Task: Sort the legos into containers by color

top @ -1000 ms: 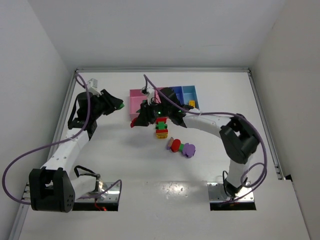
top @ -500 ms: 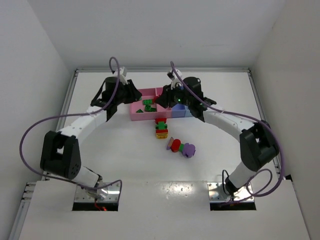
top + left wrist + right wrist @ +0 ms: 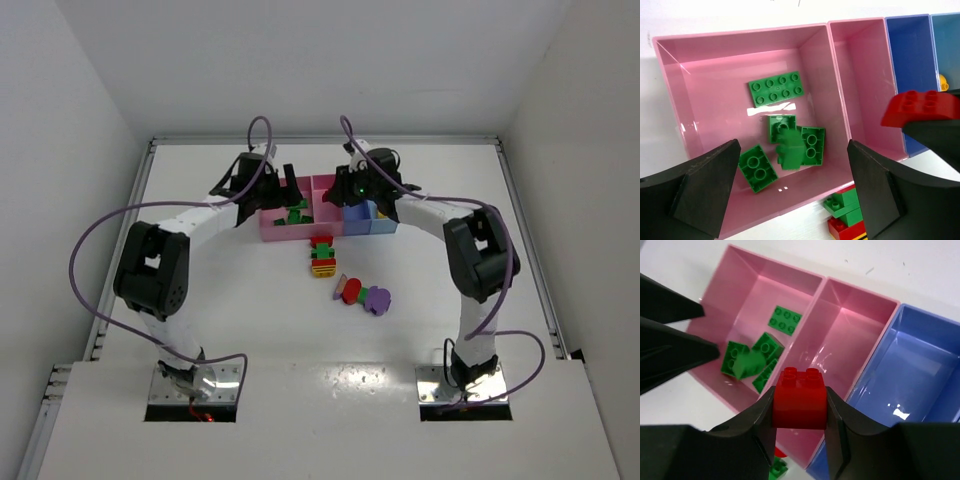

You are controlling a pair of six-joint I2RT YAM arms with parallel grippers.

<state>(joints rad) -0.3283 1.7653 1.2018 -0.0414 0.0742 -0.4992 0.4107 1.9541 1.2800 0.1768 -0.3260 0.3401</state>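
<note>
My left gripper hangs open over the wide pink bin, where several green legos lie. One blurred green brick sits just below the spread jaws, free of them. My right gripper is shut on a red brick above the narrow pink bin, beside the purple-blue bin. In the top view both grippers, left and right, meet over the row of containers.
A red, green and yellow clump stands on the table just in front of the bins. A red piece and a purple piece lie nearer the arms. A yellow piece shows in the light blue bin.
Both arms swung in over the bins, the right one carrying the red brick. My left jaws opened and let a green brick go into the wide pink bin.
</note>
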